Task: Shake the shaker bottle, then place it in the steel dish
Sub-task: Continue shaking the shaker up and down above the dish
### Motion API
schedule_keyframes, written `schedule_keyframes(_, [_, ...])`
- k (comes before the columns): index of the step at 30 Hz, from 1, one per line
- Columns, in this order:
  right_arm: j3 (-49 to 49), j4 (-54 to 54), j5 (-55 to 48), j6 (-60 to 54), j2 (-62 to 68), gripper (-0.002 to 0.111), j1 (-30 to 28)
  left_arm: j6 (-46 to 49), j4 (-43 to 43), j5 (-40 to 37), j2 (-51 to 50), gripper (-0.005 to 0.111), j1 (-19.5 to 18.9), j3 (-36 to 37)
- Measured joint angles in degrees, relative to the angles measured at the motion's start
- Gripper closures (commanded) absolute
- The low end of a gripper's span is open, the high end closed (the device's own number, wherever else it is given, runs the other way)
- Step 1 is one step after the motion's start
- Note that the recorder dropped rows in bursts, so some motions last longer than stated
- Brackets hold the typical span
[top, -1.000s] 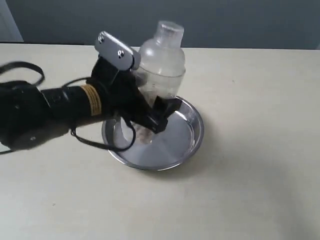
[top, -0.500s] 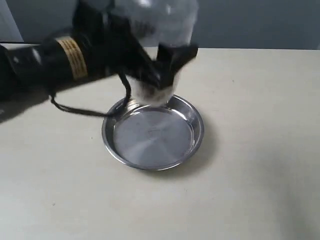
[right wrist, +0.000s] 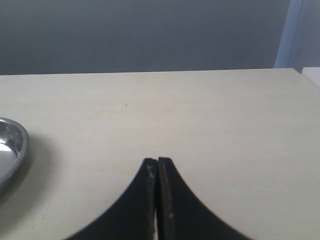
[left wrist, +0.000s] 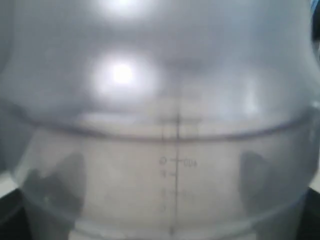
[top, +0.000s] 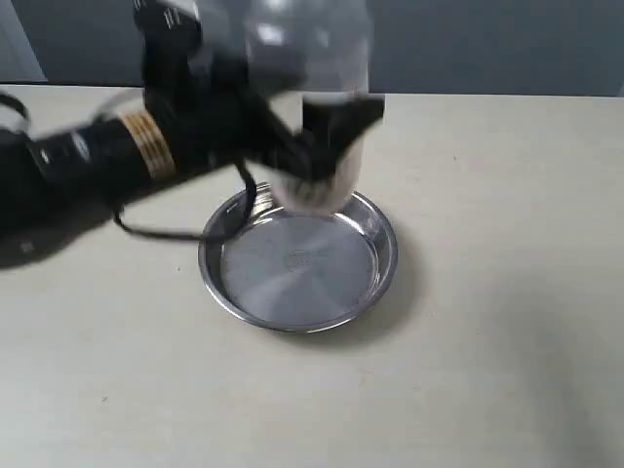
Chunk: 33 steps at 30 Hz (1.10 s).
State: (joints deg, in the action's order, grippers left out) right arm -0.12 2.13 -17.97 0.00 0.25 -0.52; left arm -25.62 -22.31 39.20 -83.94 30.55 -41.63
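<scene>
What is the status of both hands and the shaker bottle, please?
Left hand shut on shaker bottle, raised over steel dish, image blurred. Right hand shut, empty. Nothing in the dish.

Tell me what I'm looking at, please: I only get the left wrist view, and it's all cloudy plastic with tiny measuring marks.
Observer: That is the shaker bottle, clamped in the left gripper. The exterior view shows it blurred, held up in the air.
Visitor: Is anything under it?
Observer: The steel dish sits on the table just below, with nothing lying in it.
Visitor: And the other arm?
Observer: The right gripper is shut and holds nothing, off to one side of the dish.
</scene>
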Motion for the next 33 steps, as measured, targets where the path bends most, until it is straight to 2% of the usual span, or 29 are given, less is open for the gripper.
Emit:
schedule_keyframes(1, [0.0,0.0,0.0,0.0,0.0,0.109,0.0,0.53,0.0,-2.97,1.9,0.106,0.43,-2.7])
schedule_keyframes(2, [0.0,0.0,0.0,0.0,0.0,0.109,0.0,0.94,0.0,-3.12,1.4,0.106,0.91,-1.98])
schedule_keyframes(4, [0.0,0.0,0.0,0.0,0.0,0.109,0.0,0.83,-0.41,-2.75,-6.7,0.106,0.91,3.66])
schedule_keyframes(5, [0.0,0.0,0.0,0.0,0.0,0.109,0.0,-0.3,-2.39,-6.96,-9.67,0.106,0.91,5.77])
schedule_keyframes(7, [0.0,0.0,0.0,0.0,0.0,0.109,0.0,-0.35,-3.74,-10.19,-3.83,0.106,0.91,2.96])
schedule_keyframes(8, [0.0,0.0,0.0,0.0,0.0,0.109,0.0,3.31,-1.39,-9.93,1.27,0.106,1.01,-0.53])
schedule_keyframes(10, [0.0,0.0,0.0,0.0,0.0,0.109,0.0,6.9,4.29,-6.39,-0.09,0.106,-0.06,-0.54])
schedule_keyframes(12, [0.0,0.0,0.0,0.0,0.0,0.109,0.0,3.83,3.08,-7.96,-2.9,0.106,-0.69,0.34])
schedule_keyframes(13, [0.0,0.0,0.0,0.0,0.0,0.109,0.0,1.86,-0.86,-10.01,-3.23,0.106,-0.95,0.27])
schedule_keyframes(16, [0.0,0.0,0.0,0.0,0.0,0.109,0.0,1.11,-7.2,-15.69,2.73,0.106,-0.83,-6.99])
schedule_keyframes(18, [0.0,0.0,0.0,0.0,0.0,0.109,0.0,0.99,-3.24,-16.02,5.76,0.106,-0.96,-13.01])
schedule_keyframes(20, [0.0,0.1,0.0,0.0,0.0,0.109,0.0,-1.75,-1.72,-8.9,-0.52,0.106,-0.72,-5.42])
schedule_keyframes(21, [0.0,0.1,0.0,0.0,0.0,0.109,0.0,-4.35,-3.01,-6.23,-7.76,0.106,-0.37,0.48])
schedule_keyframes(22, [0.0,0.1,0.0,0.0,0.0,0.109,0.0,-5.35,-4.31,-6.34,-9.18,0.106,-0.34,2.63])
schedule_keyframes(24, [0.0,0.1,0.0,0.0,0.0,0.109,0.0,-4.09,-6.62,-7.68,-3.78,0.106,-0.34,0.61])
schedule_keyframes(25, [0.0,0.1,0.0,0.0,0.0,0.109,0.0,-2.21,-5.29,-8.01,1.09,0.106,-0.34,-3.42])
schedule_keyframes(26, [0.0,0.1,0.0,0.0,0.0,0.109,0.0,-1.51,-2.87,-5.78,2.21,0.106,-0.48,-4.05])
schedule_keyframes(27, [0.0,0.1,0.0,0.0,0.0,0.109,0.0,-1.4,-2.0,-4.16,0.52,0.106,-0.72,-2.66])
schedule_keyframes(28, [0.0,0.1,0.12,0.0,0.0,0.109,0.0,-2.07,-1.29,-1.97,-4.97,0.106,-0.85,1.86])
schedule_keyframes(30, [0.0,0.1,0.12,0.0,0.0,0.109,0.0,-3.74,-2.82,-2.24,-9.69,0.106,-0.85,5.59])
schedule_keyframes(32, [0.0,0.1,0.12,0.0,0.0,0.109,0.0,-4.54,-5.42,-1.34,-8.25,0.106,-0.85,5.58])
schedule_keyframes(33, [0.0,0.1,0.12,0.0,0.0,0.109,0.0,-4.43,-6.15,-2.89,-2.75,0.106,-0.85,2.3])
